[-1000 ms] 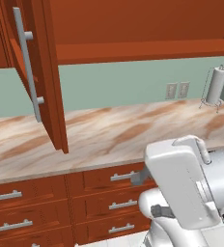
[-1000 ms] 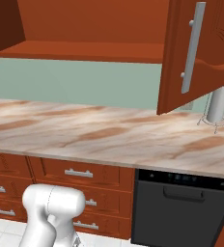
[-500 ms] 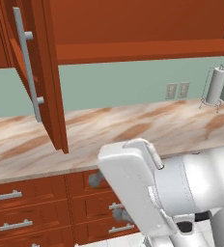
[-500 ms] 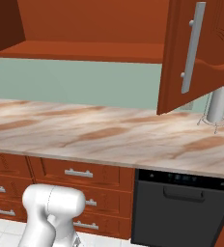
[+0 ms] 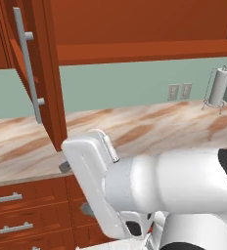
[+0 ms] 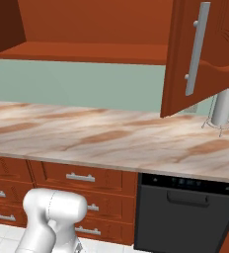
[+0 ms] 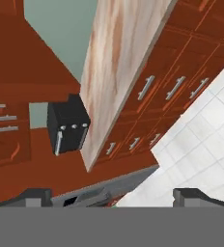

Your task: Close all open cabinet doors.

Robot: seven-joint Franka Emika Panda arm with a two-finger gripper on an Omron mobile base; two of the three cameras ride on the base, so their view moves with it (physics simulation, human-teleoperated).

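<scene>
- Left door (image 5: 34, 68): stands open, edge-on over the counter (image 5: 149, 127), bar handle facing out.
- Right door (image 6: 205, 54): open, swung out above the counter near the paper towel holder (image 6: 222, 106).
- Gripper (image 7: 111, 195): fingertips (image 7: 34, 195) wide apart, nothing between them; near the left door's lower corner, facing drawers (image 7: 174, 89) and floor (image 7: 201, 144).
- Oven (image 7: 67, 128): beyond the fingertips, beside the counter end.
</scene>
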